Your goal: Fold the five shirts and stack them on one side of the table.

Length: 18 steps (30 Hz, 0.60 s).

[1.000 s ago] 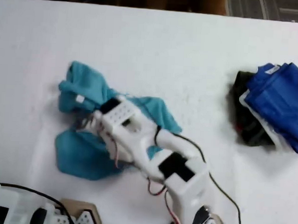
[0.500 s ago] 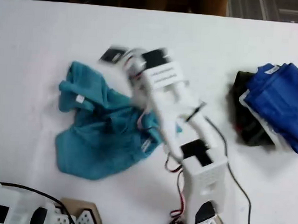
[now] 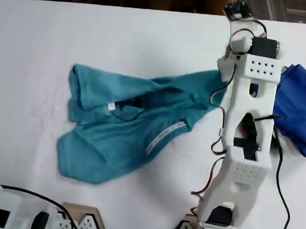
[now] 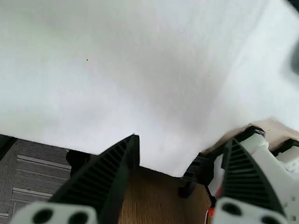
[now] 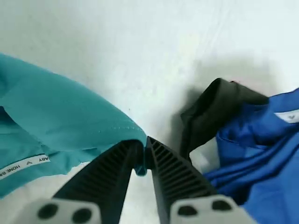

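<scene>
Pinching an edge of the teal shirt [image 3: 126, 128], the right gripper [image 5: 144, 161] has its two ribbed jaws closed on the cloth, with a small fold of fabric caught right at their tips. From that point the shirt runs away across the white tabletop [image 3: 43, 47] towards its left side. It lies mostly flat but creased, with the neck opening and a small white label [image 3: 111, 106] facing up near its middle. The held edge is lifted slightly off the surface, and the rest of the shirt lies on it.

Just beside the gripped edge, on the right side of the tabletop, sits a pile of folded clothes. A blue shirt [image 3: 297, 112] is on top, and a black shirt [image 5: 210, 112] lies under it, its folded edge sticking out towards the teal one. The teal cloth and the pile are near each other but do not touch.

The left gripper [image 4: 182, 140] is open, its jaws spread wide with nothing between them. It hangs over the edge of the tabletop, with the floor [image 4: 154, 196] visible beyond it.
</scene>
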### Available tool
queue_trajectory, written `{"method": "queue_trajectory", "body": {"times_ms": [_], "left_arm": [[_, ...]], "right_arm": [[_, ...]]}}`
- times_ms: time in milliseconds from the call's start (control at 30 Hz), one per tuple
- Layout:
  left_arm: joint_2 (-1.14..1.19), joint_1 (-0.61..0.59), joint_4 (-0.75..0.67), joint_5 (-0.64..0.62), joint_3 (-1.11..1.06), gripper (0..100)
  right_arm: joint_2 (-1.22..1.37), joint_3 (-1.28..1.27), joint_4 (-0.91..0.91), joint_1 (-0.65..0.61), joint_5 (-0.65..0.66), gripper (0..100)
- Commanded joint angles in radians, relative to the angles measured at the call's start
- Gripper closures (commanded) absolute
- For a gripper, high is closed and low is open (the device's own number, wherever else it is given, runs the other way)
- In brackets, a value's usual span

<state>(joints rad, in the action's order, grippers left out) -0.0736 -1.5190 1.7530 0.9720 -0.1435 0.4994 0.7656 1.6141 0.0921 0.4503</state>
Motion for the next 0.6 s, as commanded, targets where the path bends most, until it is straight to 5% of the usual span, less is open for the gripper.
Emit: {"method": "queue_trajectory", "body": {"times_ms": [0, 233, 567], "left_arm": [[-0.012, 0.051, 0.009, -0.037, 0.004, 70], [-0.014, 0.249, 0.011, -0.041, 0.084, 70], [0.008, 0.961, -0.054, -0.120, 0.361, 70]], "right_arm": [[0.039, 0.046, -0.013, 0.022, 0.026, 98.1], [0.082, 0.046, -0.008, 0.015, 0.026, 98.1], [0.082, 0.046, 0.079, -0.039, 0.021, 98.1]]}}
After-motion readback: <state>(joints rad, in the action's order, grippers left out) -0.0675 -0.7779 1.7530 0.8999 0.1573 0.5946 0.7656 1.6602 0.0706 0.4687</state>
